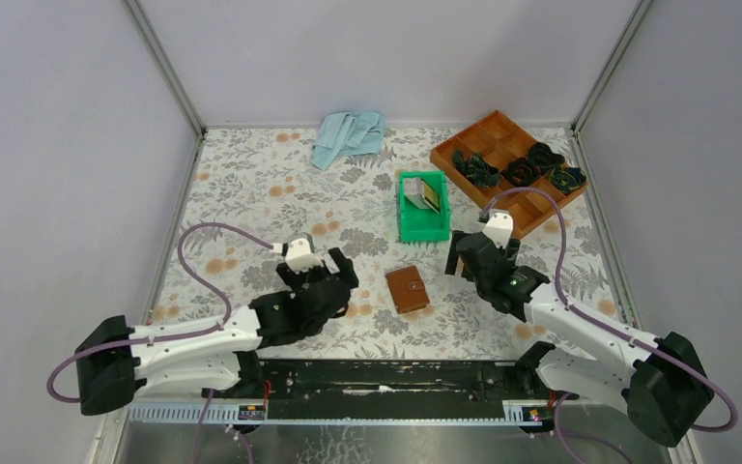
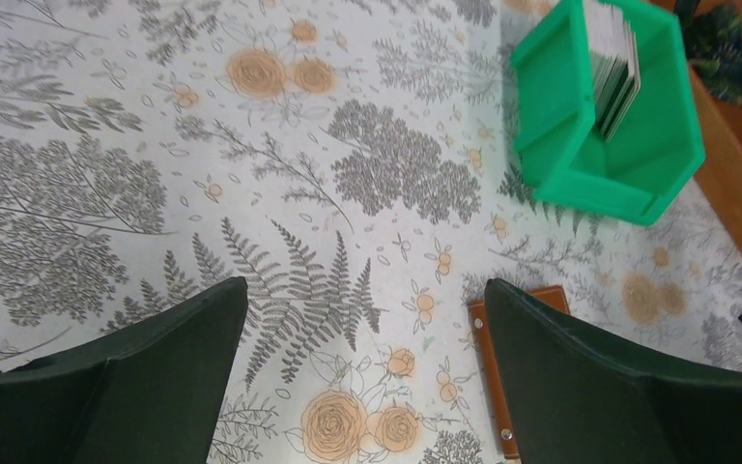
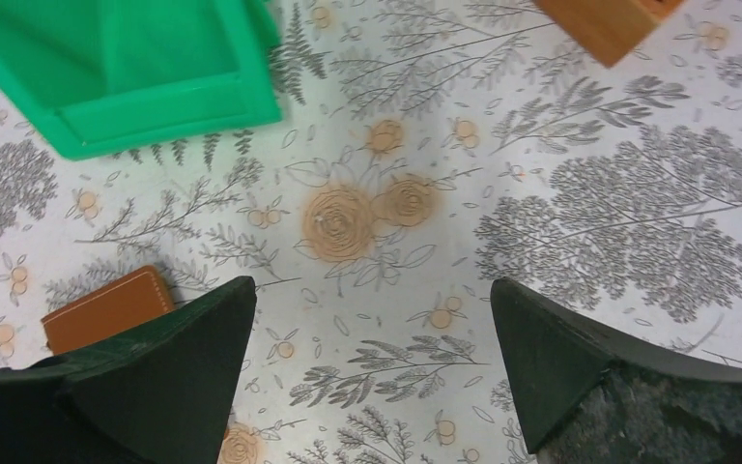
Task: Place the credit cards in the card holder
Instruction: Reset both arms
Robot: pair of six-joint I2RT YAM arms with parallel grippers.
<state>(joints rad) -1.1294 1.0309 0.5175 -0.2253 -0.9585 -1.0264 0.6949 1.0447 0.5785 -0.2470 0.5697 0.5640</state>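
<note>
Toward the near left of the table [image 1: 251, 184], the left gripper [image 2: 362, 290] hovers with its fingers spread wide and holds nothing. Just right of it, the brown card holder [image 1: 408, 289] lies closed, near the middle of the near edge. Behind it stands the green bin [image 1: 423, 232], with the credit cards [image 1: 431, 195] upright inside. Right of the holder, the right gripper [image 3: 372, 285] is spread and empty too. At the far right corner sits the wooden tray [image 1: 499, 130].

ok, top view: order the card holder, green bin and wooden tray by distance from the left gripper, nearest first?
From the left gripper:
1. Card holder, on the table just to its right.
2. Green bin, farther back and right.
3. Wooden tray, in the far right corner.
</note>
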